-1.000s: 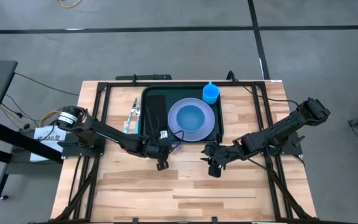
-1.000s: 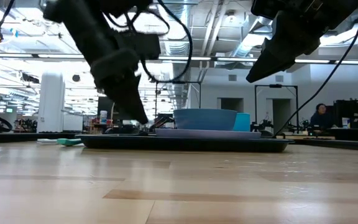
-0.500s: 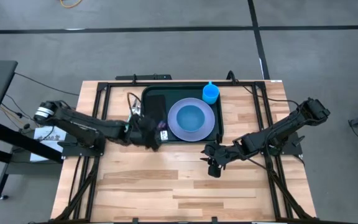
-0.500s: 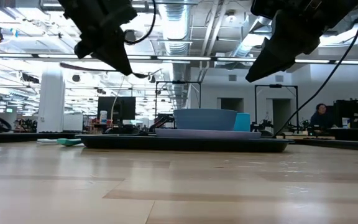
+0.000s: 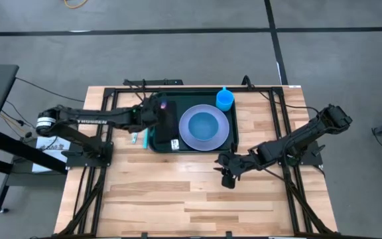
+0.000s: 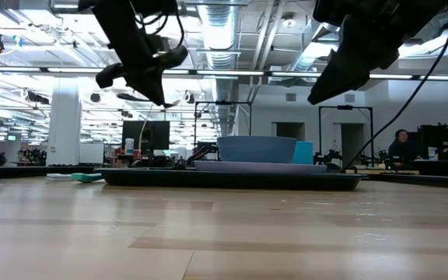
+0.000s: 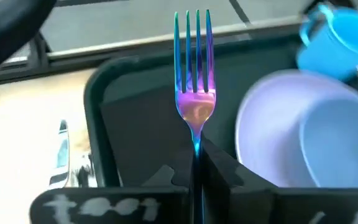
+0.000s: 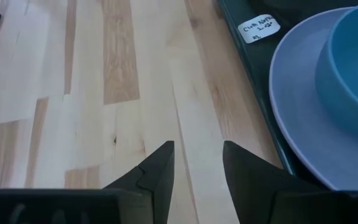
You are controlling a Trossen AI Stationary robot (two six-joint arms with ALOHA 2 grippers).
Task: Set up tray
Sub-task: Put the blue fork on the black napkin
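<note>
Plate (image 5: 204, 127), bowl (image 5: 204, 123), cup (image 5: 225, 99) already on tray (image 5: 156, 143); left pincer (image 5: 156, 108) pinching fork (image 7: 195, 87) over tray, unplaced; right pincer (image 5: 227, 178) spread, idle above desk (image 5: 191, 199).

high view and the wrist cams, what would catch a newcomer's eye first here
The iridescent blue-purple metal fork stands out first, pinched in the left gripper above the left part of the large dark green-black rectangular tray. Next come the lavender round plate with the blue bowl on it in that tray, and the bright blue cup at the tray's far right corner. The right gripper waits open over bare wood just in front of the tray.
</note>
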